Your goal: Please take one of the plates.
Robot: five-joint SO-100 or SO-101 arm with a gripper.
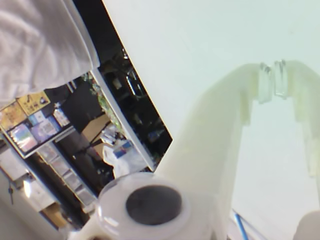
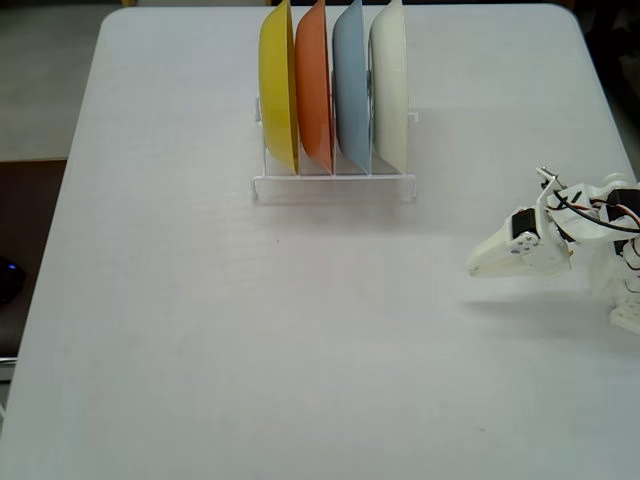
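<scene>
The cream-white plate (image 2: 390, 85) stands on edge at the right end of a clear rack (image 2: 335, 187) near the far edge of the table in the fixed view. A light blue plate (image 2: 351, 85), an orange plate (image 2: 313, 85) and a yellow plate (image 2: 278, 85) stand to its left. My gripper (image 2: 474, 268) hovers low at the right of the table, well in front and to the right of the rack, pointing left. In the wrist view the gripper (image 1: 273, 80) is shut with nothing between its fingertips. No plate shows in that view.
The white table (image 2: 250, 330) stretches wide in front of the rack. The arm's base and cables (image 2: 615, 225) sit at the right edge. The wrist view shows the table edge (image 1: 135, 115) with shelves and room clutter beyond it.
</scene>
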